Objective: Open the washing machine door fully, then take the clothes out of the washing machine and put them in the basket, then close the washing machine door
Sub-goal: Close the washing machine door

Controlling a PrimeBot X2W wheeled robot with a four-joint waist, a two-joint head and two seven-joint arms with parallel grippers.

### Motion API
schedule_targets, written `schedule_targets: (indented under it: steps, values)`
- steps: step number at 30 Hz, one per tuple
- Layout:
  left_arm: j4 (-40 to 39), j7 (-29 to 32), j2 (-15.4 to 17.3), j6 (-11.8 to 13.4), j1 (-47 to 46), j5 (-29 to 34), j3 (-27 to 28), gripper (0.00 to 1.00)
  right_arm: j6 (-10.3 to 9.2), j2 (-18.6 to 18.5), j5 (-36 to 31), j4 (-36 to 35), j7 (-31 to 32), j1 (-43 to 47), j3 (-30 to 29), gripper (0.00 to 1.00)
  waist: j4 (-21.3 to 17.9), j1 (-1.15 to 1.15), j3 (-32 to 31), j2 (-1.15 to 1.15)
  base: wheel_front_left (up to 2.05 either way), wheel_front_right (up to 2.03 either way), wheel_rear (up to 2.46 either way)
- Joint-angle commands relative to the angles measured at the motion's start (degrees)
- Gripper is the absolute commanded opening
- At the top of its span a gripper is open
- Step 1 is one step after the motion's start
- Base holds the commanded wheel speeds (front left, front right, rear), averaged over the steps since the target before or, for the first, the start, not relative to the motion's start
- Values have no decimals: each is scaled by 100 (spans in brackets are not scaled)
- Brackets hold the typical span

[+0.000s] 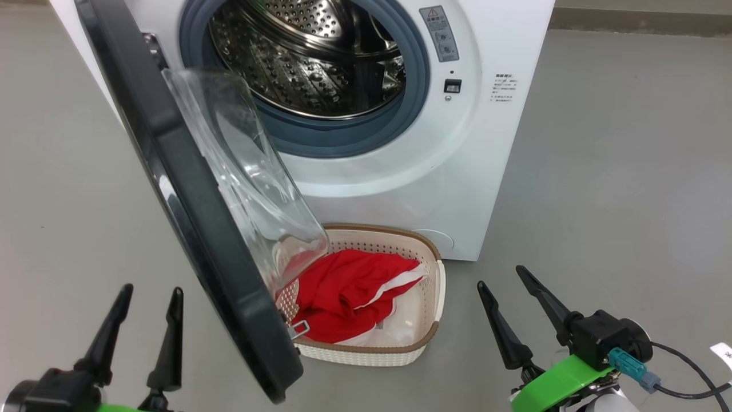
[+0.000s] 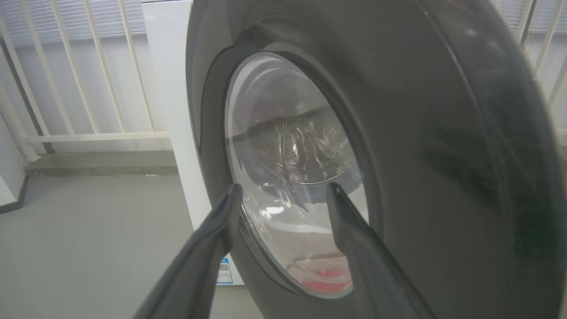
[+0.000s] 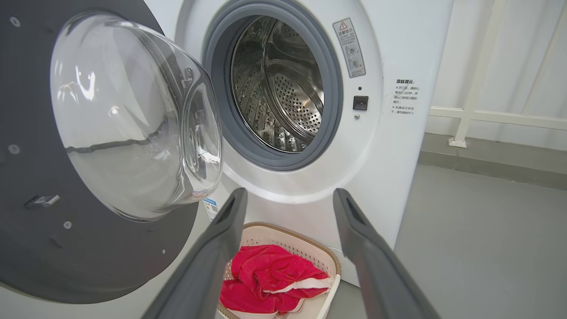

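The white washing machine (image 1: 400, 189) stands ahead with its steel drum (image 1: 309, 57) showing no garments. Its black-rimmed door (image 1: 189, 194) hangs open toward me, glass bowl (image 1: 251, 189) bulging over the basket. The red and white clothes (image 1: 349, 294) lie in the cream basket (image 1: 432, 320) on the floor before the machine. My left gripper (image 1: 151, 294) is open, left of the door's outer face (image 2: 443, 133), holding nothing. My right gripper (image 1: 503, 277) is open at the lower right, right of the basket (image 3: 330, 266) and above the clothes (image 3: 266, 274) in its own view.
Grey floor (image 1: 617, 171) spreads around the machine on both sides. A white railing (image 2: 88, 133) and a low grey kerb run behind the machine. A dark cable (image 1: 686, 366) trails from my right wrist.
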Motion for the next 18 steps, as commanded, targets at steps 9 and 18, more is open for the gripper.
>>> schedule_targets:
  steps: [9,18]
  values:
    - [-330,-69,-237,-1,142,431,370,100,36,18,52,-171,-37,-196,97,100,16,0,53,0,0,0,0]
    - [-378,-69,-618,-110,385,672,459,100,36,33,54,-168,-37,-192,94,100,23,0,73,0,0,0,0]
